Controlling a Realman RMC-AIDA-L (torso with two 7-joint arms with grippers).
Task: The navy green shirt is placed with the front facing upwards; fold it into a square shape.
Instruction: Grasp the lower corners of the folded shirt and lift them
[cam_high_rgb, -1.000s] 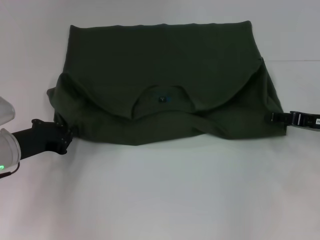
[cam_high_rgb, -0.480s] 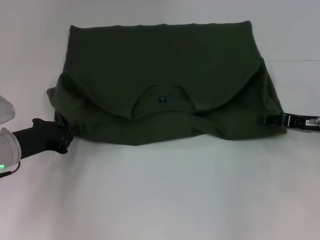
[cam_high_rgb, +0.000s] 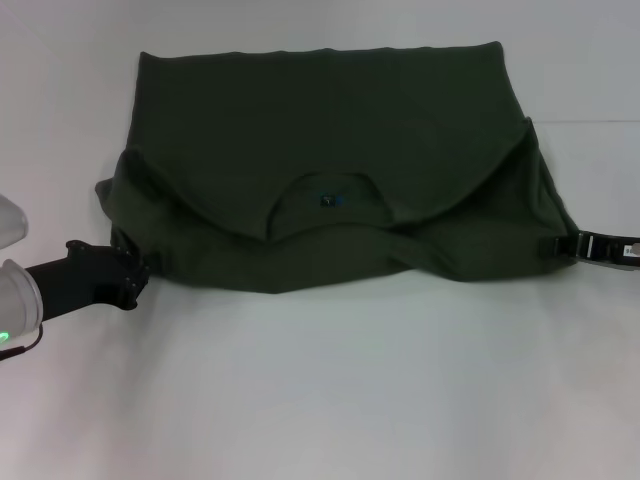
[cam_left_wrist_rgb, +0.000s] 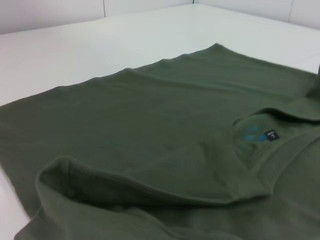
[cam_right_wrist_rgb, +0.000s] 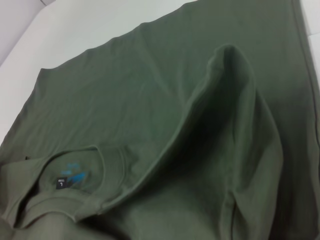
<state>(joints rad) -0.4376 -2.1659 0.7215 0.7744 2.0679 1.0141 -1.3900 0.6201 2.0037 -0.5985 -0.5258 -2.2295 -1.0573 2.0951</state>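
The navy green shirt (cam_high_rgb: 320, 150) lies spread across the white table, partly folded over itself, with its collar (cam_high_rgb: 326, 200) toward the front. A blue logo and a black tag (cam_left_wrist_rgb: 271, 135) show inside the collar, and the tag (cam_right_wrist_rgb: 60, 183) also appears in the right wrist view. My left gripper (cam_high_rgb: 135, 272) sits at the shirt's front left corner, by the sleeve fold (cam_left_wrist_rgb: 75, 175). On the opposite side, my right gripper (cam_high_rgb: 560, 245) is low at the front right corner, against the cloth. The chest lettering is hidden.
The white table (cam_high_rgb: 320, 400) stretches in front of the shirt and behind it. A raised fold of cloth (cam_right_wrist_rgb: 230, 65) stands up on the shirt's right side.
My right gripper pushed in over the shirt's right edge, then drew back to the right, and that edge now reaches slightly farther out. The left gripper has barely moved.
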